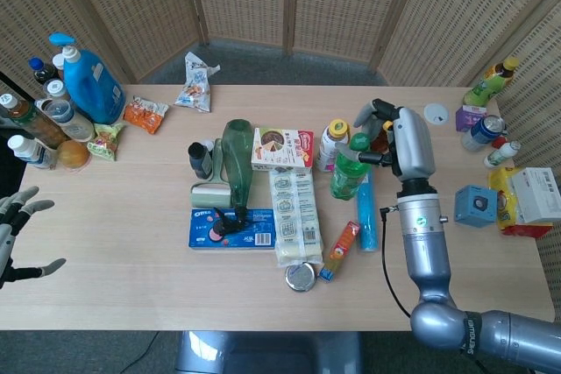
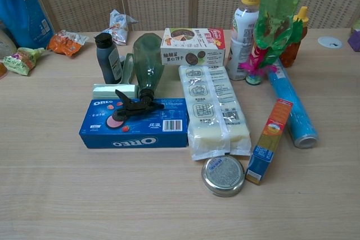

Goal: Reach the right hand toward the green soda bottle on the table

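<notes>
While the right hand grips the green soda bottle near its neck, the bottle hangs upright above the table, its base clear of the surface in the chest view, where it reaches past the top edge of the frame. The fingers curl around the bottle's upper part; the palm side is hidden behind the forearm casing. Directly beneath and beside the bottle stand a white drink bottle with a yellow cap and an orange-capped bottle, with a pink and green toy low between them. A blue roll lies just right of that cluster, and an orange carton lies near its front end. Left of these, a long pack of white blocks sits between the Oreo box and the carton, with a round tin lid at its near end.

Open tabletop runs along the near edge and the near right corner in the chest view. The left hand shows at the left border of the head view, over the table's left part, fingers spread and holding nothing. A blue detergent jug and small bottles crowd the far left corner; boxes and cans line the right edge.
</notes>
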`<state>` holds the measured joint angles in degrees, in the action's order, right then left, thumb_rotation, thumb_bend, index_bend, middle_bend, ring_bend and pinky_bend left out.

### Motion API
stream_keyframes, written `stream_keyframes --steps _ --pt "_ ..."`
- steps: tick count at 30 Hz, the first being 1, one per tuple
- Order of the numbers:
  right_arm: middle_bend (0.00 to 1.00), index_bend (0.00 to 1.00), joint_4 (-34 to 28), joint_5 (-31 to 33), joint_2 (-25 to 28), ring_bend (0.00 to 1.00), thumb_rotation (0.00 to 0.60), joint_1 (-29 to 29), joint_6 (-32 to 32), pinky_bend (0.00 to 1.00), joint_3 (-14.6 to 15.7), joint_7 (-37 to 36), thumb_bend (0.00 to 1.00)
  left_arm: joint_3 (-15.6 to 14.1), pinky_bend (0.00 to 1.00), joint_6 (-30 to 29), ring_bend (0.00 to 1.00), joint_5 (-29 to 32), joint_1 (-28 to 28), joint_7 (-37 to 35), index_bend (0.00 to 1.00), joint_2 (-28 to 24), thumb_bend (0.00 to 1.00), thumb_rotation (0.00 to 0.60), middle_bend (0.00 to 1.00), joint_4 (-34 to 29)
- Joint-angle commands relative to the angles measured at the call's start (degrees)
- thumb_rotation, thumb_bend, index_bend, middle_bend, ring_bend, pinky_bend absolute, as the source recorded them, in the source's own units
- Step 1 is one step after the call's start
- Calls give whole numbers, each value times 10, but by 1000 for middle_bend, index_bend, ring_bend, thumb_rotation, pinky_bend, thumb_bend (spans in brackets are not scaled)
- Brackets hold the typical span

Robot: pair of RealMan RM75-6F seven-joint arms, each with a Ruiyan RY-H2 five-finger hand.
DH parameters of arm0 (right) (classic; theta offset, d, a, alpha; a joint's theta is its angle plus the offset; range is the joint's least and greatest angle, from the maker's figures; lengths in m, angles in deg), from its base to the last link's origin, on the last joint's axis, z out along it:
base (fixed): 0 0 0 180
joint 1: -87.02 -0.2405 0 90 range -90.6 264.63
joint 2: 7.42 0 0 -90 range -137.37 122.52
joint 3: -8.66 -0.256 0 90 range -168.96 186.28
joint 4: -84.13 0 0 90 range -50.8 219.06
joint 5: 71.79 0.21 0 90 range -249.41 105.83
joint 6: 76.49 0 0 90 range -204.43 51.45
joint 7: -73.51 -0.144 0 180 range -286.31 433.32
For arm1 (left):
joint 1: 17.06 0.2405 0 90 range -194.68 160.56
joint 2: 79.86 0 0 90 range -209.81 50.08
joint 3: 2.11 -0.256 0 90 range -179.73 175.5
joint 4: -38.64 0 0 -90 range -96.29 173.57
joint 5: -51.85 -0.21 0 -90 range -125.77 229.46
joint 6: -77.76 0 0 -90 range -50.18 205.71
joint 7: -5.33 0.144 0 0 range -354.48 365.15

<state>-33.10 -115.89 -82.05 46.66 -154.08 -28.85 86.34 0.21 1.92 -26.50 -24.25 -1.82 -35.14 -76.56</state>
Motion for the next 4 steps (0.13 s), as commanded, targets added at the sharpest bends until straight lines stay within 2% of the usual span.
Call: stream_keyframes --steps 1,4 --pt "911 584 -29 14 20 653 600 -10 -16 1000 -21 21 0 -1 0 -1 0 -3 1 -2 214 -1 0 600 0 -1" --pt "911 583 -51 22 31 653 600 -15 -29 1000 -29 34 0 -2 0 -3 0 -6 2 -3 214 -2 0 600 0 -1"
